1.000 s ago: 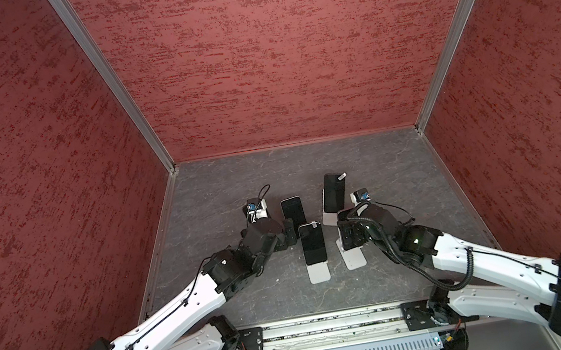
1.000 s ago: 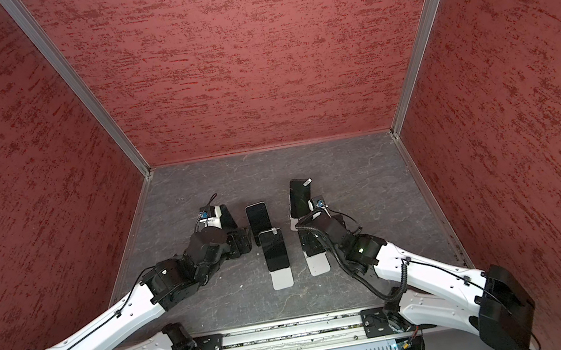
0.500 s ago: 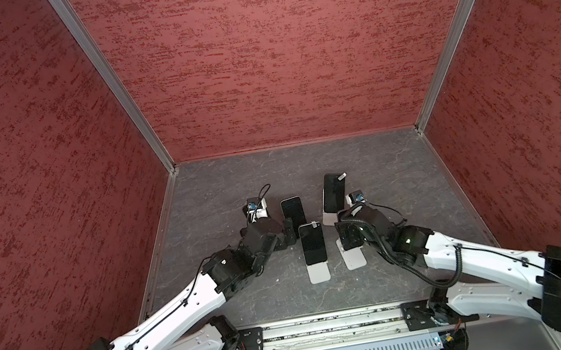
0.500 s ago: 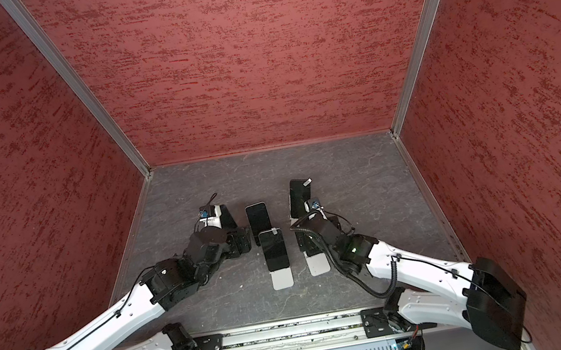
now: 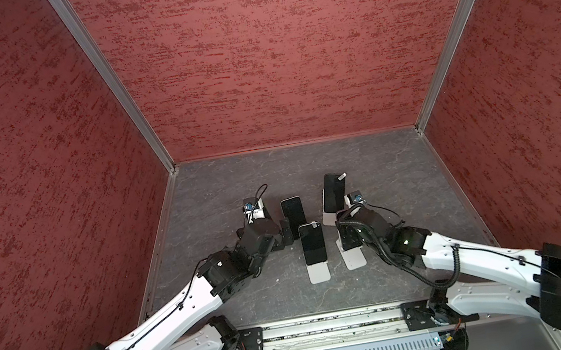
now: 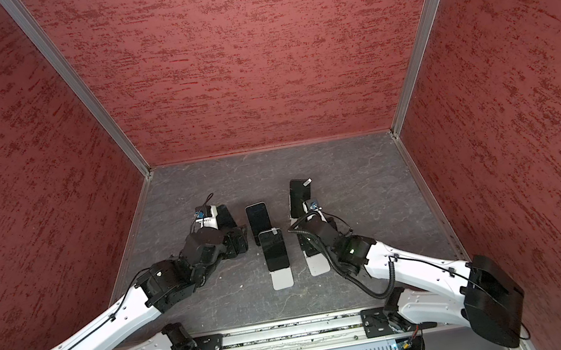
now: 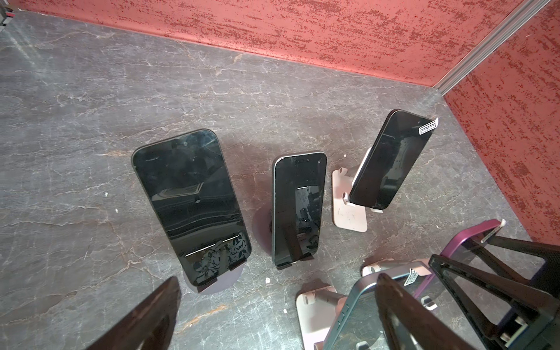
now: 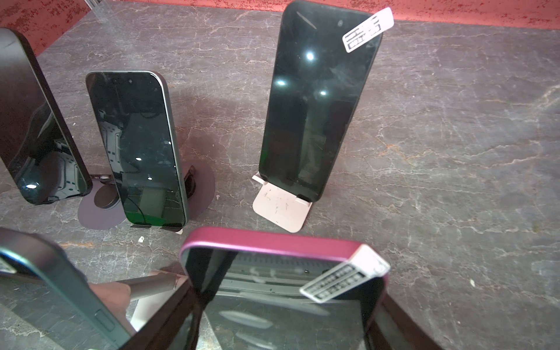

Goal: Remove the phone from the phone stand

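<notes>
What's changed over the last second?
The right gripper has narrowed its jaws around the magenta-cased phone on its stand, the arm edging slightly inward; a firm grip isn't confirmed. The left gripper stays wide open and has shifted slightly left, and the other phones haven't moved.

Red textured walls, grey marbled floor (pale veins), aluminium corner posts.
</notes>
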